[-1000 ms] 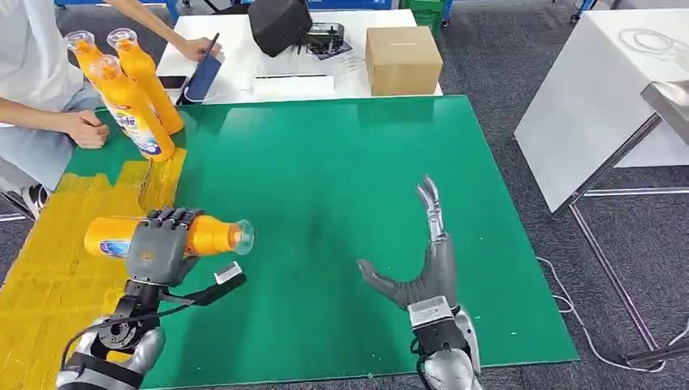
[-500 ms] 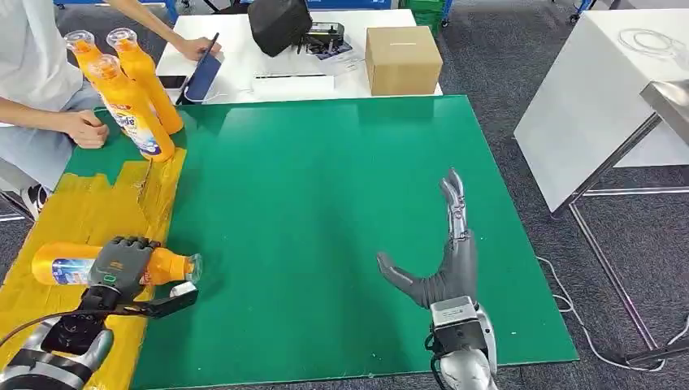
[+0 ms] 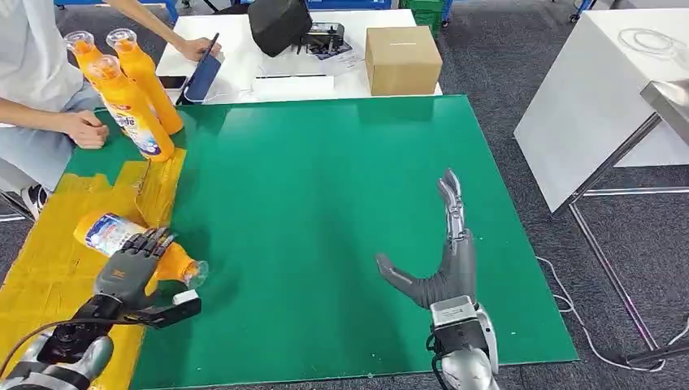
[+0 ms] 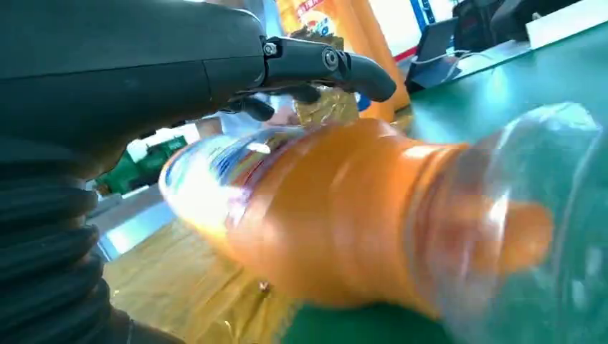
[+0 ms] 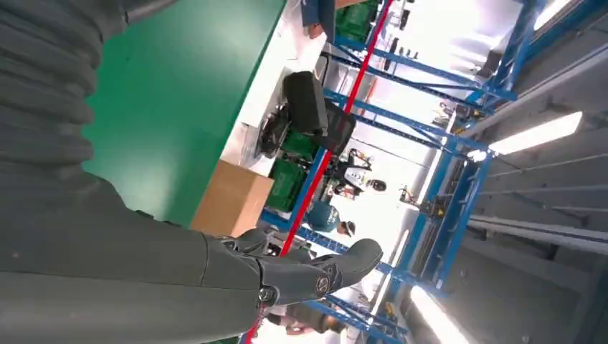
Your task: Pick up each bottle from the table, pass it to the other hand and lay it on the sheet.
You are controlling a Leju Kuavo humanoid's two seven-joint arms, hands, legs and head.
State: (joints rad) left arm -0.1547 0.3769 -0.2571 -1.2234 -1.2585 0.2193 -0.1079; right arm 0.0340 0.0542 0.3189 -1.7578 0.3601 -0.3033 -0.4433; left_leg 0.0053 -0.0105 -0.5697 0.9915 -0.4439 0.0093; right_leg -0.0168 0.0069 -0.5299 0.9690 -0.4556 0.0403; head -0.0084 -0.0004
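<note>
We saw the left hand (image 3: 130, 268) lying over an orange bottle (image 3: 122, 240) at the near left of the table (image 3: 325, 203). The bottle lay on its side, its labelled base on the yellow sheet (image 3: 57, 276) and its clear cap end reaching out over the green surface, tilted toward the robot. The fingers (image 3: 150, 242) draped across the bottle's middle; in the left wrist view the dark fingers (image 4: 323, 64) arched above the orange body (image 4: 344, 215) with a gap showing beneath them, so we could tell that the hand was open and no longer gripped the bottle.

The right hand (image 3: 443, 260) stood over the near right part of the table, holding nothing, its fingers stretched straight away from the robot and the thumb set out to the side.

Three more orange bottles (image 3: 134, 97) stood upright together at the far left corner of the table, just beside a seated person's fist (image 3: 85, 128). Beyond the green surface we noted a white table (image 3: 244, 49) carrying a cardboard box (image 3: 402, 58), a black bag (image 3: 279, 24) and a tablet (image 3: 203, 75) under the person's other hand.
</note>
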